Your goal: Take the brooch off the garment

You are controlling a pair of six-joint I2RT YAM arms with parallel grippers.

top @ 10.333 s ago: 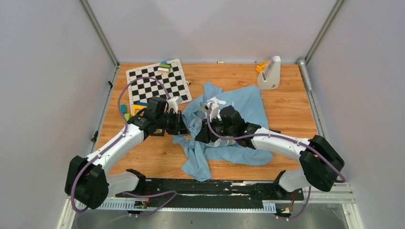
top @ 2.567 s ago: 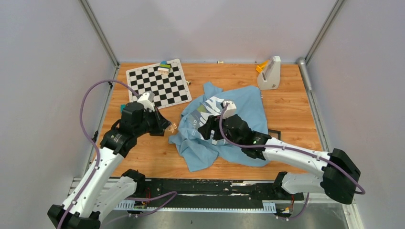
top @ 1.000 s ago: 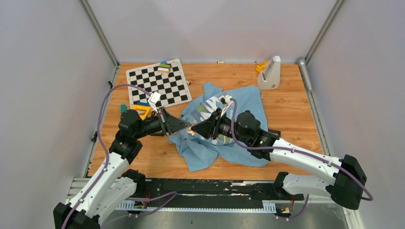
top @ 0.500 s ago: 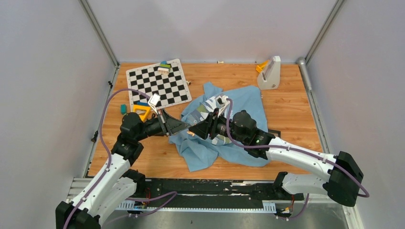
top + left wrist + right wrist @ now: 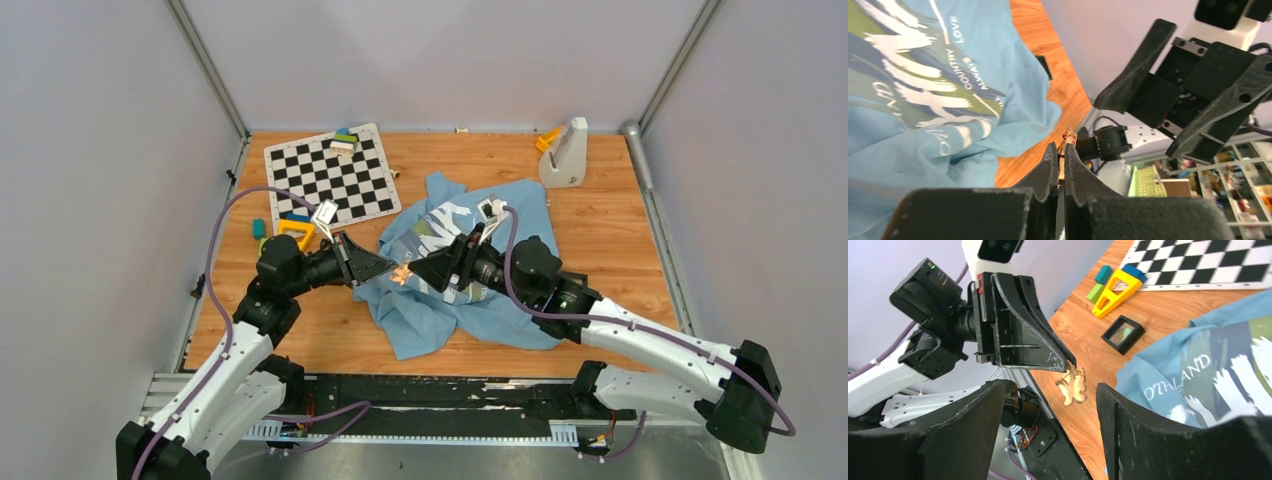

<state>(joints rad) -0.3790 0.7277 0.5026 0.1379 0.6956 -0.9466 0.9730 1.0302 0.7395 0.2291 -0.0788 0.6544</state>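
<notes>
Brooch (image 5: 1073, 383) pinched at tip of clenched left claw (image 5: 1058, 151), held aloft near left edge of garment (image 5: 525, 225), apart from cloth. Right claw (image 5: 418, 271) spread wide, nothing grasped, faced toward brooch. Garment crumpled on table (image 5: 620, 240).

Bare worktop (image 5: 610, 240) lies open right of the garment (image 5: 520, 225). Over the garment's left edge, the left tool (image 5: 390, 267) and right tool (image 5: 422, 270) stand tip to tip, blocking passage. A chessboard (image 5: 330, 175) lies far-left of the garment.
</notes>
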